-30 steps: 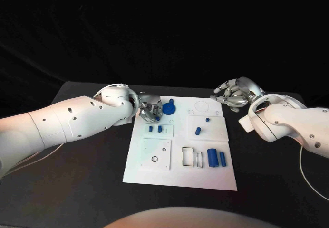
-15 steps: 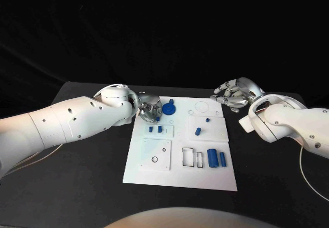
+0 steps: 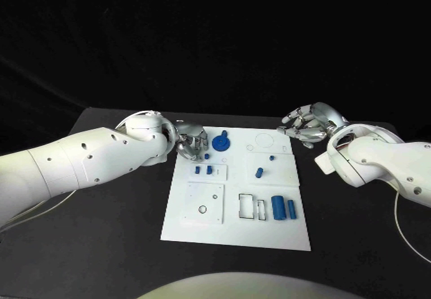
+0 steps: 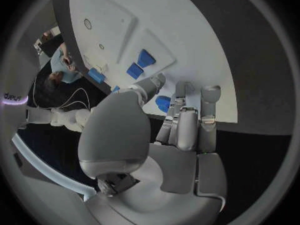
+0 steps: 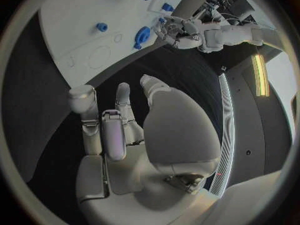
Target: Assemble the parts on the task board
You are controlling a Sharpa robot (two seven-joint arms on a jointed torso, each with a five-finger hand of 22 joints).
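The white task board (image 3: 235, 215) lies mid-table, with bare board also showing in the wrist views (image 4: 187, 30) (image 5: 69, 20). My left hand (image 3: 190, 143) hovers at its far left corner, fingers part open and empty, just beside a small blue part (image 4: 164, 103) that stands on the board. Beside it lies a large round blue part (image 3: 220, 143) (image 5: 142, 36). Two small blue parts (image 3: 203, 169) (image 4: 140, 64) stand in a panel just below that hand. My right hand (image 3: 308, 126) (image 5: 119, 130) floats off the board's far right corner, holding nothing, fingers loosely apart.
On the board's right half sit two small blue pegs (image 3: 258, 171) (image 3: 272, 156) and two blue cylinders (image 3: 284, 207). Beside the cylinders are empty rectangular slots (image 3: 251, 206), and a square panel with small holes (image 3: 203, 202) lies to their left. Black table (image 3: 108, 237) surrounds the board.
My left hand has shifted slightly to the left and back at the board's far corner. The right hand has hardly moved.
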